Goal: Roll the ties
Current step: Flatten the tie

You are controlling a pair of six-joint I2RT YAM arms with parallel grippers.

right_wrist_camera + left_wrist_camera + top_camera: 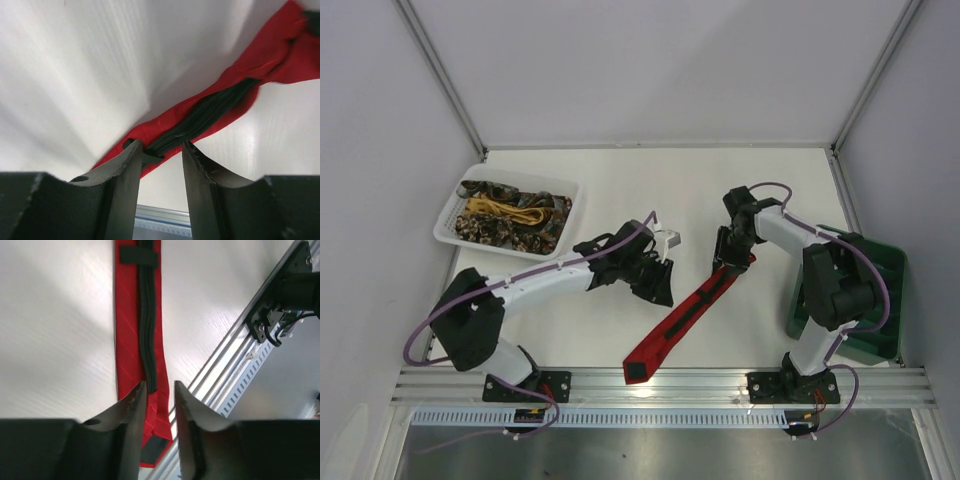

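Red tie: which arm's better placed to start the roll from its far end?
Right, likely. The right gripper sits open at the red tie's far end, fabric at its fingertips; the left gripper hovers open nearer mid-length.

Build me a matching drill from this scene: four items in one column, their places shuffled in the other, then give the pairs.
Items
1. red tie
2. white basket
3. green tray
4. right end effector

Places
A. far left, holding patterned ties
B. far right edge of the top view
C. lying diagonally in the middle
D. at the red tie's far end, fingers apart

Pairs: 1-C, 2-A, 3-B, 4-D
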